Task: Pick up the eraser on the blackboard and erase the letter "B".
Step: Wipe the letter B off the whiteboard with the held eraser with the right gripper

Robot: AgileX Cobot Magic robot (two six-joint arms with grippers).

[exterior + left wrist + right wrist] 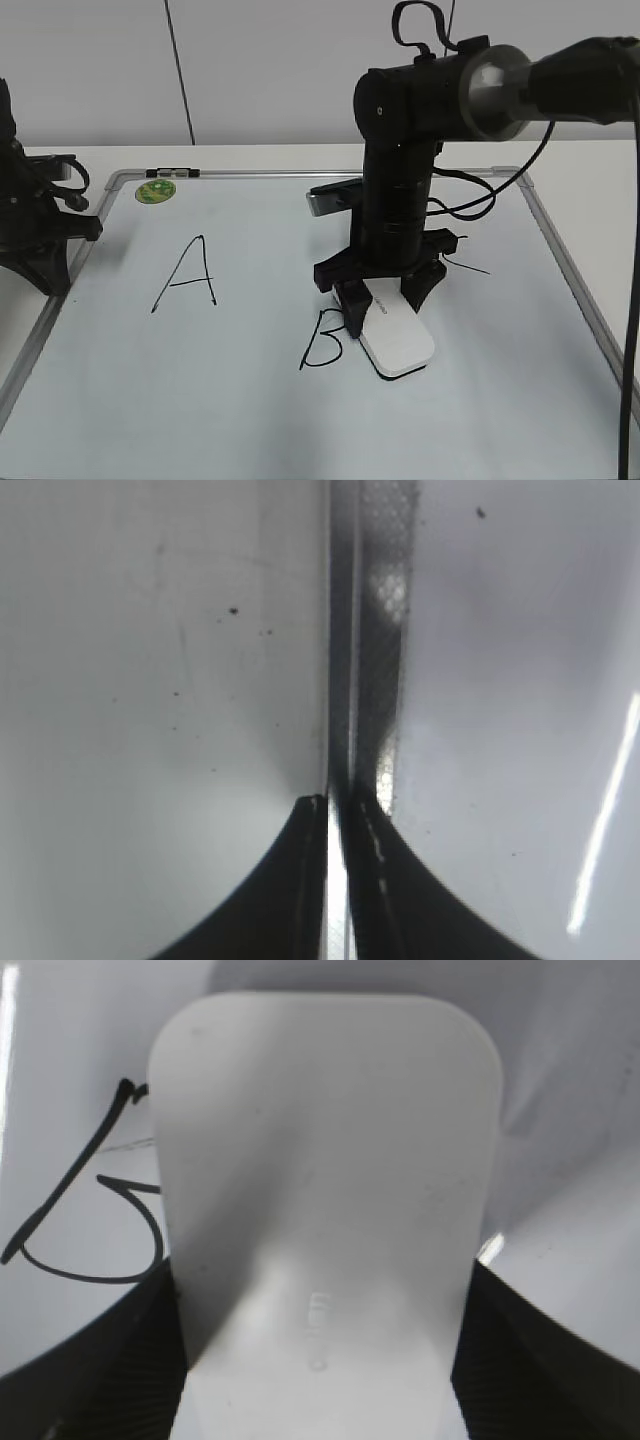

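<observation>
The counter (pixel 90 152) was white, and the blackboard (pixel 200 400) lay flat across most of it, its silver-grey frame running close to the counter's left and right edges. Black letters stood on the board: an "A" (pixel 187 274) toward the left edge and the letter "B" (pixel 322 343) near the middle, closer to the near edge. A round green magnet (pixel 155 191) sat in the board's far left corner.

The right arm came in from the counter's right edge and pointed straight down over the board — its right hand (pixel 382 300) was clamped on the eraser (pixel 396 338), one black finger on each long side. The eraser lay flat on the board, just right of the "B" and touching or nearly touching its strokes. In the right wrist view the eraser (pixel 325 1190) filled the gap between the fingers (pixel 90 1370), with the "B" (pixel 90 1210) curling out from under its left side.

The left hand (pixel 335 880) rested at the counter's left edge, over the board's frame — its fingers pressed together on nothing.
</observation>
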